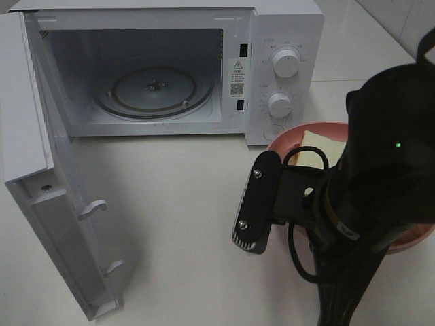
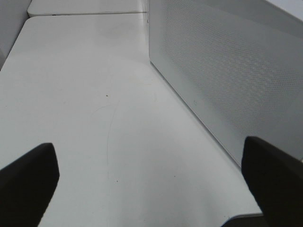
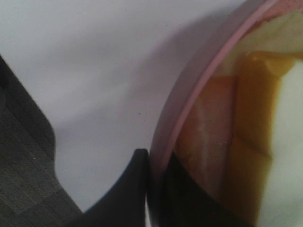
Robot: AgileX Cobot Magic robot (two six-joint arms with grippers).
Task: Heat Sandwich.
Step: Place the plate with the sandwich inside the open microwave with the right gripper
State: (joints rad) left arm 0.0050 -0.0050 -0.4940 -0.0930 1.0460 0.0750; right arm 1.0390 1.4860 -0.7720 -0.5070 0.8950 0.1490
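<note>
Pink plate [image 1: 284, 139] toward the right edge of the table [image 1: 177, 224], just in front of the microwave [image 1: 285, 41] control panel, mostly hidden under the right arm. Sandwich [image 1: 314, 146] flat on that plate, inside the rim. Only one pale corner visible from above; white bread and yellow-orange filling close up in the right wrist view [image 3: 255, 123].

Right gripper [image 3: 152, 189]: clenched on the plate rim, one finger outside the rim and the other inside. Contact with the bread: cannot tell.

Left gripper [image 2: 151, 184]: released, jaws wide, nothing between them. Positioned over the table beside a white perforated panel [image 2: 227, 71], probably the open door. Not visible in the high view.

Microwave at the far edge of the table, door [image 1: 61, 224] swung fully open toward the left edge, glass turntable [image 1: 153, 92] in view inside.

Handling, as judged:
- Treat the sandwich as light, soft and easily crushed.
- Expect loose slices, likely to slide or part under a direct pinch.
- Do not grip the bread. Take hold at the plate rim only.
- Expect a stiff, smooth plate, prone to tilt when held at one side.
- Keep level during carry.
- Approach the cavity low and set down centred on the turntable.
</note>
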